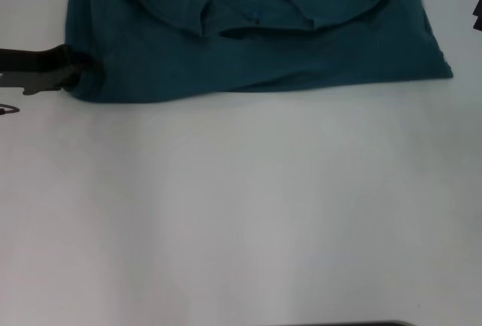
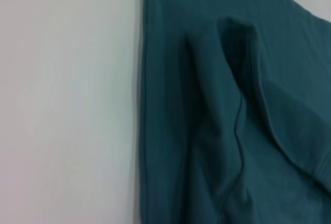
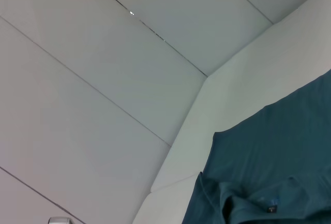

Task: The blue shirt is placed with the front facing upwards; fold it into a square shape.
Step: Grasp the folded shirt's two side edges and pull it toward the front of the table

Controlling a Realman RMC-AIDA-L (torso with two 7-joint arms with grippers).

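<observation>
Because the fold needs a hold on the cloth's edge, my left tool [image 1: 71,70] sits at the near left corner of the blue shirt [image 1: 256,40], low on the white desk [image 1: 241,205]. It touches the cloth there, and I judge that it is there to pinch this corner, but whether it is clenched or released I cannot tell, since the dark fingers merge with the fabric. The shirt lies at the far side of the desk, already doubled over, with the round collar showing on top. In the left wrist view the cloth [image 2: 222,131] rises into a soft ridge, which suggests that it is gathered or lifted a little. My right tool shows only as a dark bit at the right edge of the head view; its camera looks over the shirt [image 3: 274,172] toward pale wall panels. The letters on the chest are hidden, and the shirt's far part is cut off.
</observation>
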